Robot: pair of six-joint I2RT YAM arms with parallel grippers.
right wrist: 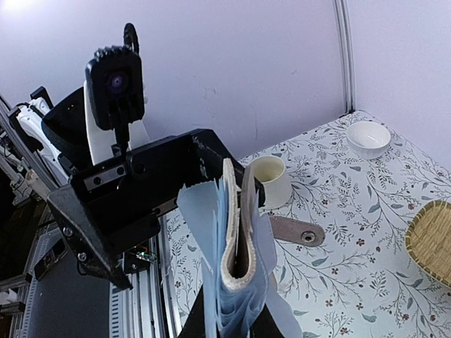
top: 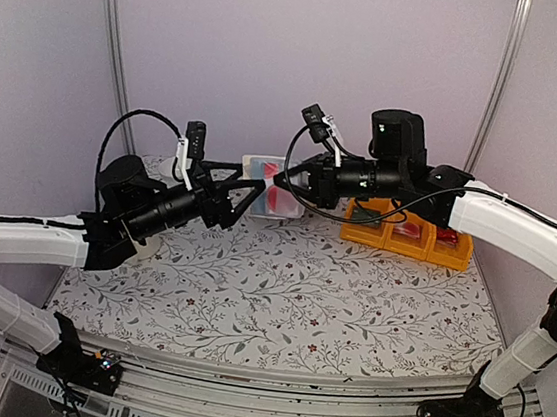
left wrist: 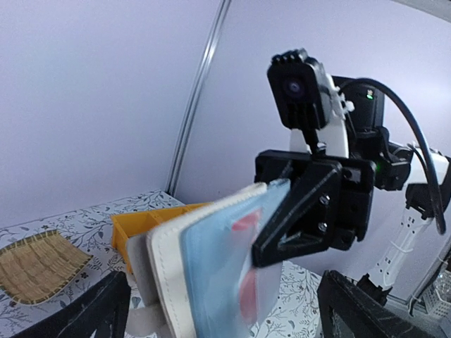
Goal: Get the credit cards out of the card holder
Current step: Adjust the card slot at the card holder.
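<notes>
The card holder (top: pixel 284 201) hangs above the back of the table, cream-edged, its clear pockets fanned out. My right gripper (top: pixel 280 179) is shut on it; from the right wrist the holder (right wrist: pixel 239 267) stands edge-on between my fingers (right wrist: pixel 201 320). A light blue credit card (left wrist: pixel 211 267) and a red-pink one (left wrist: pixel 248 296) show through the glossy pockets of the holder (left wrist: pixel 165 274). My left gripper (left wrist: pixel 232 313) is open, its fingers wide apart on either side of the holder's lower edge, touching nothing. The holder's strap (right wrist: pixel 299 231) with its snap dangles free.
An orange divided bin (top: pixel 406 238) stands at the back right of the flowered table (top: pixel 278 299). A woven straw mat (left wrist: pixel 39 264), a cream cup (right wrist: pixel 271 179) and a small white bowl (right wrist: pixel 368 137) sit on the left side.
</notes>
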